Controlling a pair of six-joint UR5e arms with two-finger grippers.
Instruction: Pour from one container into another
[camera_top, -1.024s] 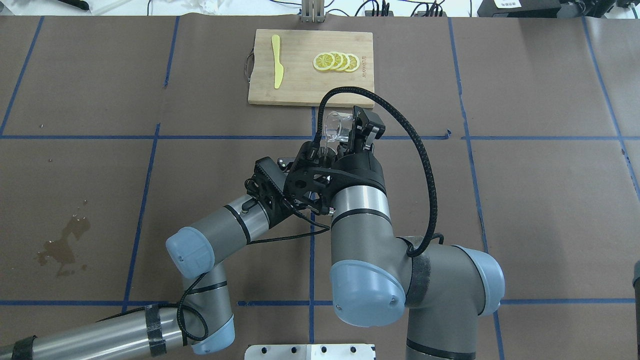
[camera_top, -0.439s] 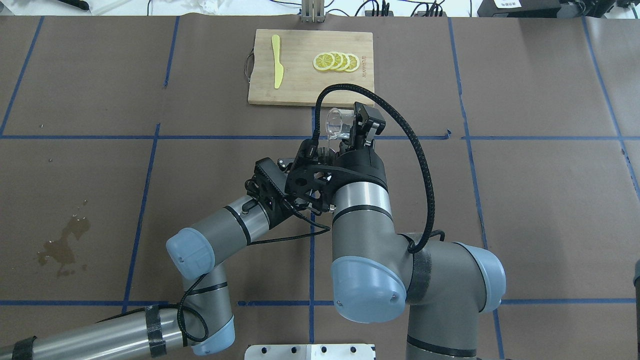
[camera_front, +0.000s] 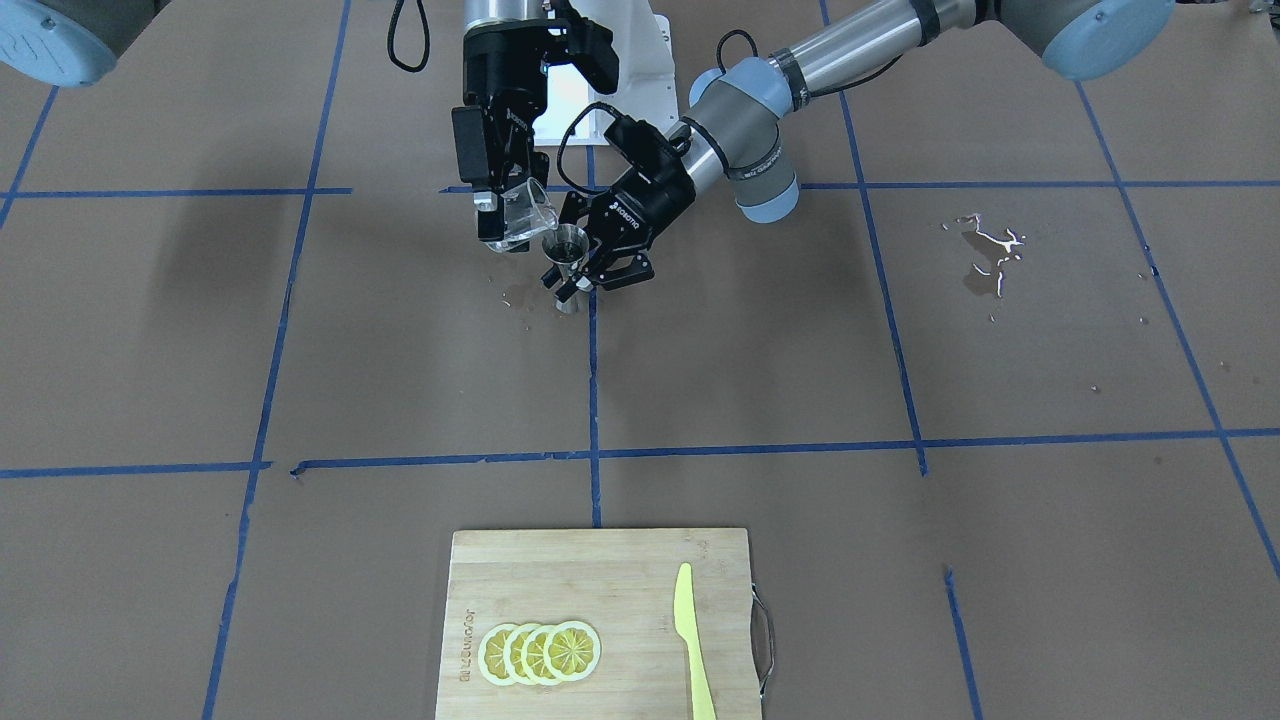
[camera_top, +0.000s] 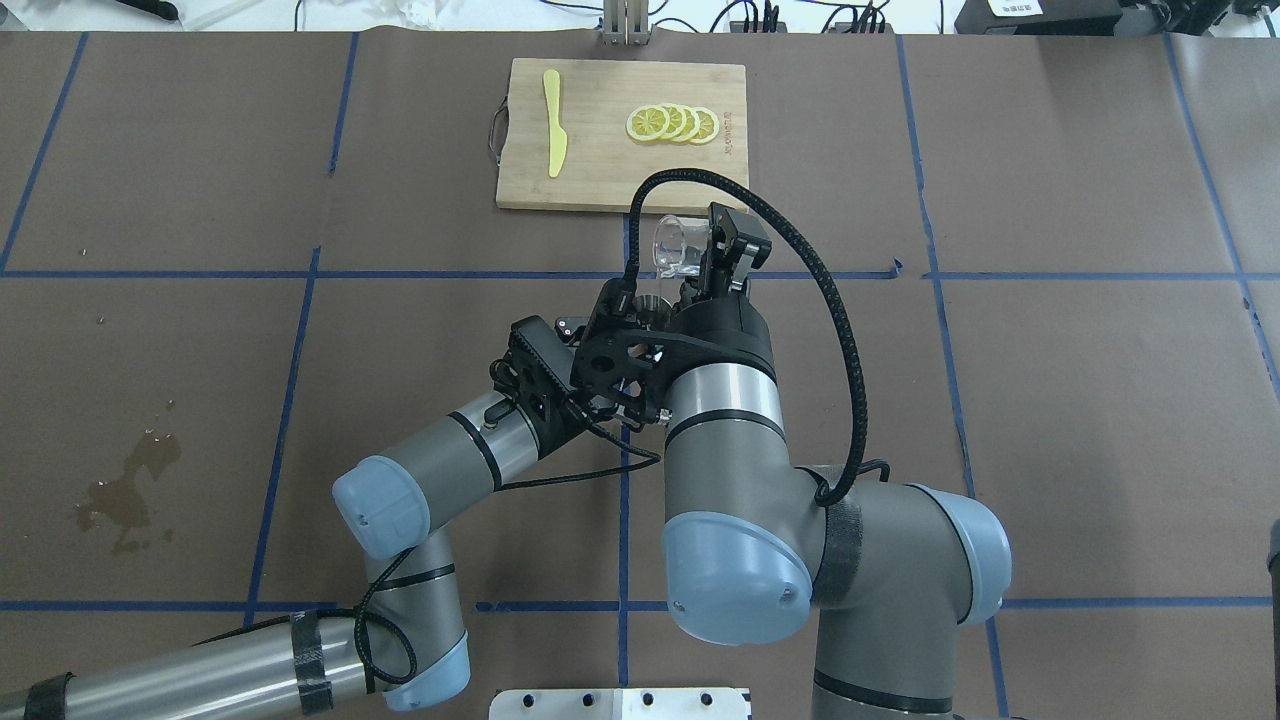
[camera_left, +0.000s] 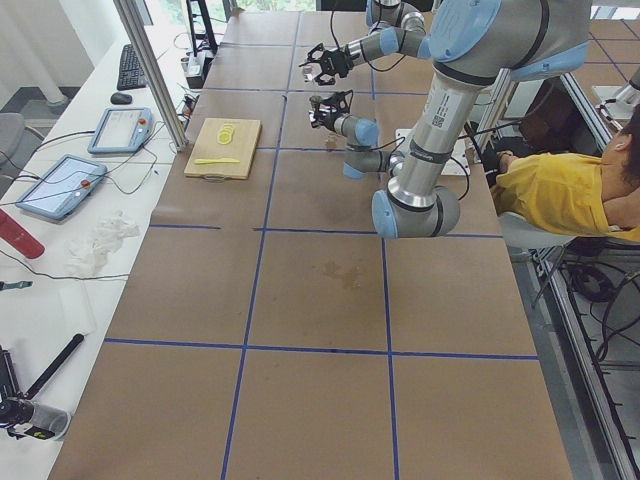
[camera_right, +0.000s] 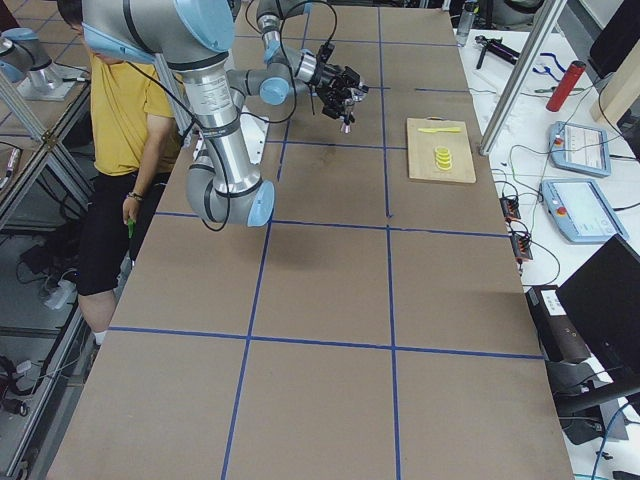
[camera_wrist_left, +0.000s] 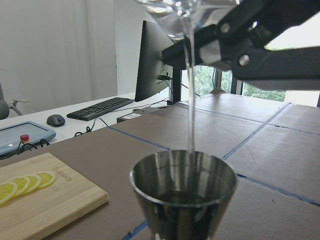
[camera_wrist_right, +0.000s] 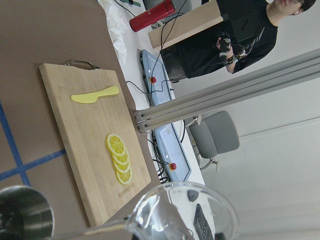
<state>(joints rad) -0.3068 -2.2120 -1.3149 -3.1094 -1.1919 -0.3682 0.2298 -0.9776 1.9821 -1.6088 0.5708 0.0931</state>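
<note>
Mid-pour. My right gripper (camera_front: 497, 215) is clamped on the small clear glass spouted cup (camera_front: 522, 212), tilted over the silvery steel hourglass jigger (camera_front: 569, 247), which my left gripper (camera_front: 592, 268) pinches at its waist, mid-table. The thin stream (camera_wrist_left: 190, 100) lands inside (wet spots (camera_front: 515, 297) lie beside it). Next, I judge: watch the fill, ease the cup upright.

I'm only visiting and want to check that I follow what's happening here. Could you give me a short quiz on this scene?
1. True or false: liquid is streaming from the glass cup into the steel jigger.
2. What holds the steel jigger? A) the left gripper B) the right gripper C) nothing, it stands free
3. What lies on the cutting board beside the lemon slices?
Key: 1 true; 2 A; 3 a yellow knife.
</note>
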